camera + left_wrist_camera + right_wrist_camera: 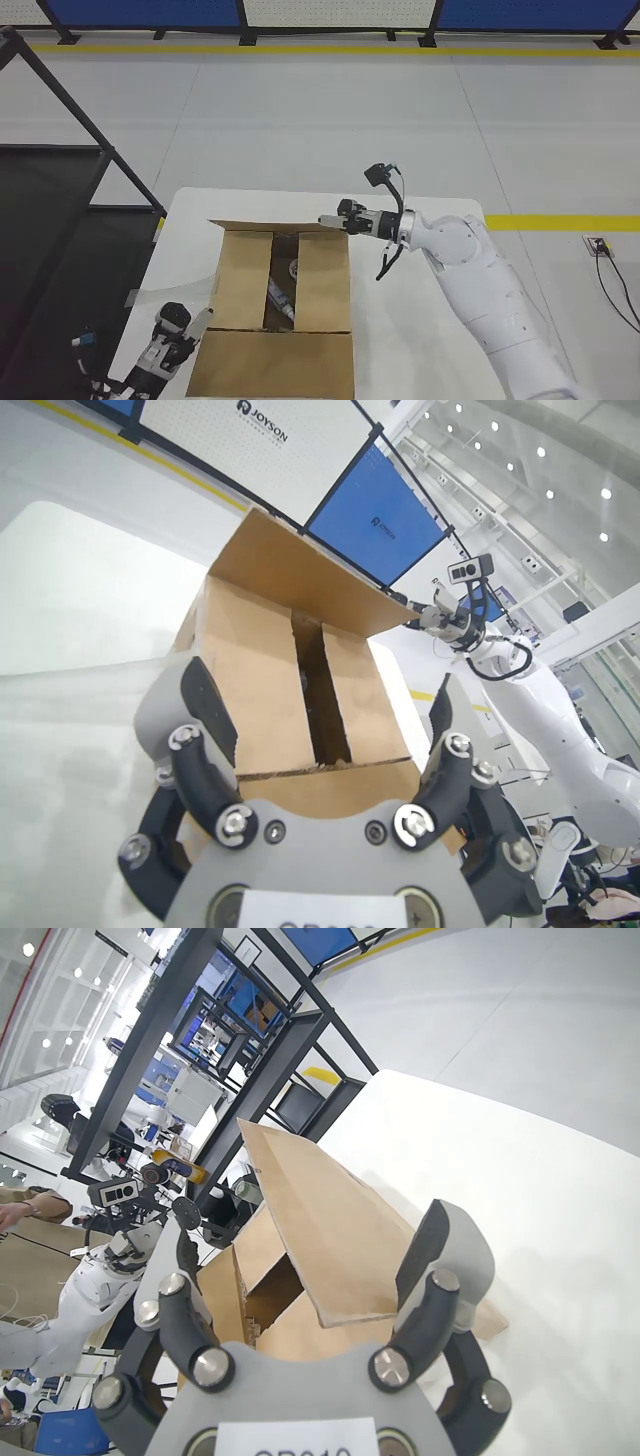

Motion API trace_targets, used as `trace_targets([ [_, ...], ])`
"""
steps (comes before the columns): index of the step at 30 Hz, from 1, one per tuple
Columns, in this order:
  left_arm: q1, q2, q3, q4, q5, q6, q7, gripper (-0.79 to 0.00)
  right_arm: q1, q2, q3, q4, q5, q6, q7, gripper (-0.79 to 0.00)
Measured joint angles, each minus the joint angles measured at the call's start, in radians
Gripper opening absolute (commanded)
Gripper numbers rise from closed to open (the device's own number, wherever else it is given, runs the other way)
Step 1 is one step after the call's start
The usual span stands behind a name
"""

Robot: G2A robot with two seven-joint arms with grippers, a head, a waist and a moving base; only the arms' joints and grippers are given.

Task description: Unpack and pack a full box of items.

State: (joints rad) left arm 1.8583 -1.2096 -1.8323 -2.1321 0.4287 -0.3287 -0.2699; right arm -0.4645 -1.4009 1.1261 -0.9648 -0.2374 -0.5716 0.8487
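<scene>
Right end effector [330, 220] with jaws apart astride the raised far flap [320, 1228] of the box [275, 365], left end effector [190, 320] likewise spread by its near corner, contents [283, 297] mostly hidden under inner flaps [245, 280]

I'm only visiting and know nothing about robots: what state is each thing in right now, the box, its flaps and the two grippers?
Right gripper: fingers open, astride the far flap's corner.
Left gripper: fingers open, holding nothing.
Far flap: raised.
Side flaps: folded down over the box, with a gap between them.
Near flap: folded outward.
Items: inside, seen through the gap.
</scene>
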Motion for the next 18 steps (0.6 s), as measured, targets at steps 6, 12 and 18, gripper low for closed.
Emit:
trace_targets([
  [6, 0.080, 0.019, -0.159, 0.096, -0.136, -0.143, -0.203, 0.000, -0.002, 0.005, -0.015, -0.021, -0.009, 0.005, 0.030, 0.000],
  [12, 0.094, 0.039, -0.177, 0.152, -0.214, -0.257, -0.421, 0.000, -0.003, 0.009, -0.037, -0.040, -0.031, 0.024, 0.052, 0.000],
  [18, 0.071, 0.056, -0.132, 0.166, -0.271, -0.314, -0.570, 0.000, -0.003, 0.007, -0.064, -0.049, -0.039, 0.043, 0.048, 0.000],
])
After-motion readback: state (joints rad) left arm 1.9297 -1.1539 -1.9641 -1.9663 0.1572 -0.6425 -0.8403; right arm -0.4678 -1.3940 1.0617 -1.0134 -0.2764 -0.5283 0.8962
